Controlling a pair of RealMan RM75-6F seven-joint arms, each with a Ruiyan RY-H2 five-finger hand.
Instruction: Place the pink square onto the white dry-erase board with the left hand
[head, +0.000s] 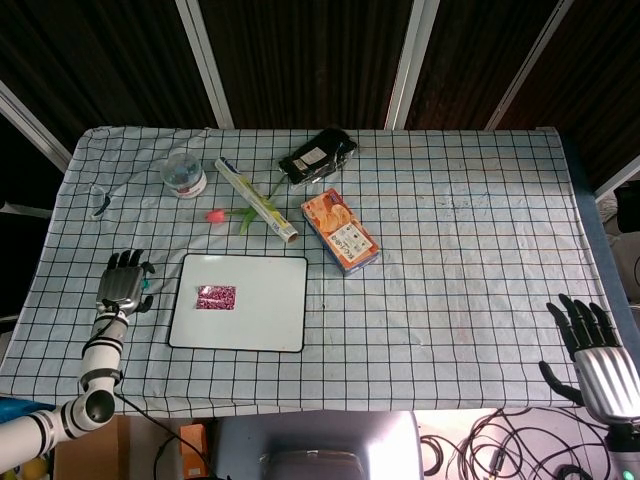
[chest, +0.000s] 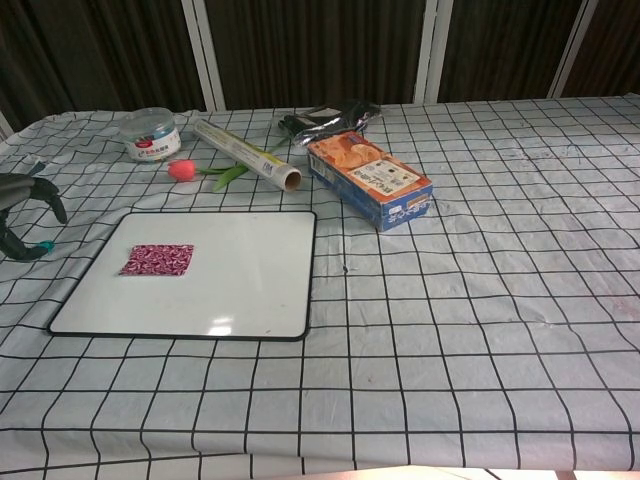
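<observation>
The pink square (head: 217, 297) lies flat on the left part of the white dry-erase board (head: 265, 325); the chest view shows the pink square (chest: 158, 260) on the board (chest: 240, 290) too. My left hand (head: 122, 283) hovers left of the board, clear of it, fingers spread and holding nothing; in the chest view only the fingers (chest: 22, 205) of that hand show at the left edge. My right hand (head: 590, 345) sits open at the table's near right corner, far from the board.
Behind the board lie a foil roll (head: 257, 200), a pink tulip (head: 225, 215), a round clear tub (head: 184, 172), an orange snack box (head: 340, 231) and a black pouch (head: 318, 157). A small teal cap (chest: 44, 245) sits by my left hand.
</observation>
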